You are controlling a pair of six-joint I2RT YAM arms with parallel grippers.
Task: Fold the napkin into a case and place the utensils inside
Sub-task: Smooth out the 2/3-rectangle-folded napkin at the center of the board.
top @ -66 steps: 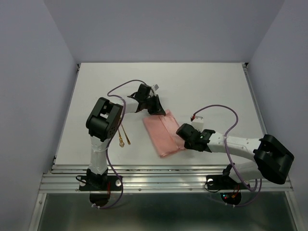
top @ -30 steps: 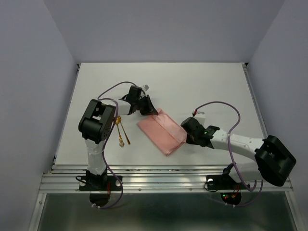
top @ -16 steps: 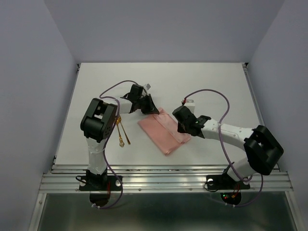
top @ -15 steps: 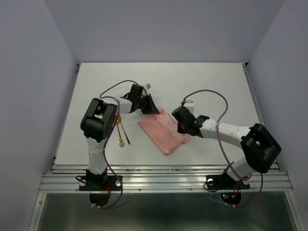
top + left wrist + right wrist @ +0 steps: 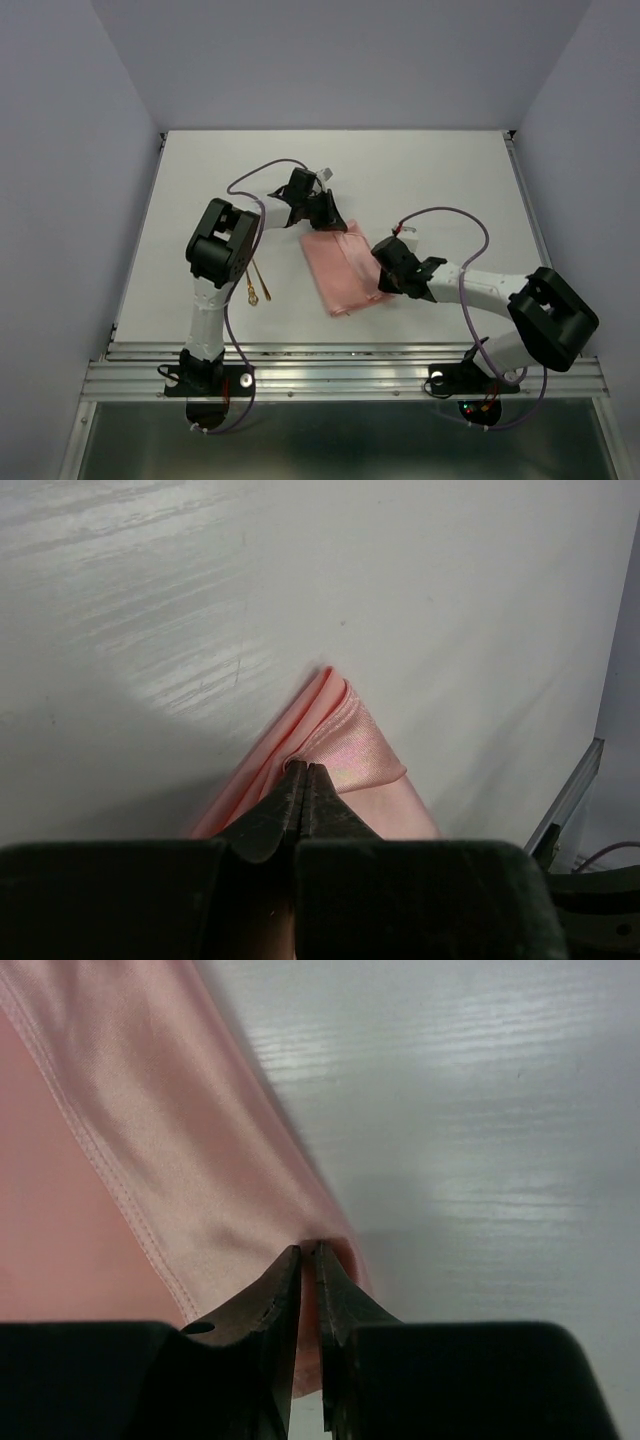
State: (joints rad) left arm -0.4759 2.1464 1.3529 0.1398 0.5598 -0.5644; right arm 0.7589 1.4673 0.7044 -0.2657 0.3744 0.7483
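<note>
Near the middle of the bench, the salmon-pink napkin lies folded into a layered rectangle set at a slant. At its far corner the left fingers are pinched together on the stacked cloth edges, while the right fingers are closed to a thin gap on the fold along the napkin's right edge. Left of the napkin and apart from it, the two gold utensils lie on the bench beside the left arm.
</note>
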